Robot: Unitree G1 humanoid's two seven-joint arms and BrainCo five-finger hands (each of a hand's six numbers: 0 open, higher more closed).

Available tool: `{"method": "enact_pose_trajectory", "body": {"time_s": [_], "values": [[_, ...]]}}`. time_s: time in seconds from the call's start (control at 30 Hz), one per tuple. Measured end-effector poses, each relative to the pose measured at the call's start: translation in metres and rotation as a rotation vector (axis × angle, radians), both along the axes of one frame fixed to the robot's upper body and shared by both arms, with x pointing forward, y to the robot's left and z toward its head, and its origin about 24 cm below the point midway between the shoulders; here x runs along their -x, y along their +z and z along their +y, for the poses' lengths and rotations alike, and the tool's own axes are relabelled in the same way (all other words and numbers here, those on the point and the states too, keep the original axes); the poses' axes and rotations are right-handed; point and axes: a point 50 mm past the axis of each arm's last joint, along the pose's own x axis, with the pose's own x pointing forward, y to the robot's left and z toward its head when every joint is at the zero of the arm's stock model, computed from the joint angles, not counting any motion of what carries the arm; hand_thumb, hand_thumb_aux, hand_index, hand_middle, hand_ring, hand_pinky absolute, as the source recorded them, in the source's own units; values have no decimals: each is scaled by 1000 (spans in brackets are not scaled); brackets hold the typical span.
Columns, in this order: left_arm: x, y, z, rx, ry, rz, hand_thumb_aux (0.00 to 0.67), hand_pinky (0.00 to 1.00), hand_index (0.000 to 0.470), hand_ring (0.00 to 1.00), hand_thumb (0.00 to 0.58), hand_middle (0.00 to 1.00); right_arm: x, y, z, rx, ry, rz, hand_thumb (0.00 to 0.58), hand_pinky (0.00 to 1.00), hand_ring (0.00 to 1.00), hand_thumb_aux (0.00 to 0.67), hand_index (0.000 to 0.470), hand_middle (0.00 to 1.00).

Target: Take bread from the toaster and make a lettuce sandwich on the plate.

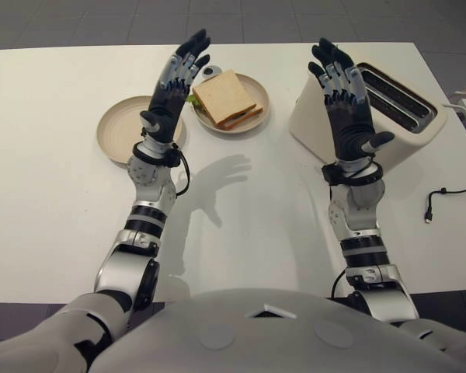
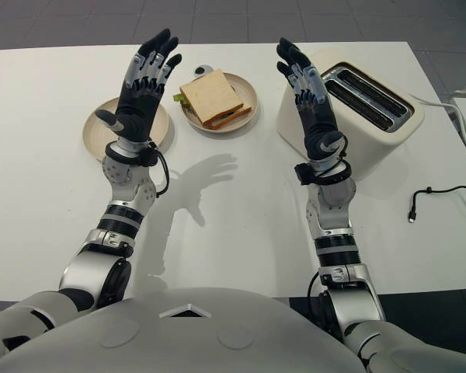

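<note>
Holds left hand point(image 1: 175, 85) and right hand point(image 1: 343, 97) raised over the worktop point(image 1: 62, 202), fingers spread, gripping nothing. Finds the sandwich point(image 1: 225, 97) between and beyond them, stacked on its plate point(image 1: 264, 102), lettuce point(image 2: 176, 98) peeking out at the left edge. Shows an empty plate point(image 1: 116, 128) behind the left hand and the toaster point(image 1: 396, 105) behind the right, slots apparently bare. Looks finished, judging by the stack; calls only for lowering both hands without nudging plate or toaster.
</note>
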Motion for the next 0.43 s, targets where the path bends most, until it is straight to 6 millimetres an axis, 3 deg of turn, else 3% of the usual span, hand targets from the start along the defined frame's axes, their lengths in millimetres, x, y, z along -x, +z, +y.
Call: {"method": "enact_pose_trajectory", "body": {"time_s": [0.43], "values": [[-7, -10, 6, 55, 15, 68, 0, 0, 0, 0, 0, 0, -3, -5, 8, -9, 35, 61, 0, 0, 0, 0, 0, 0]]}}
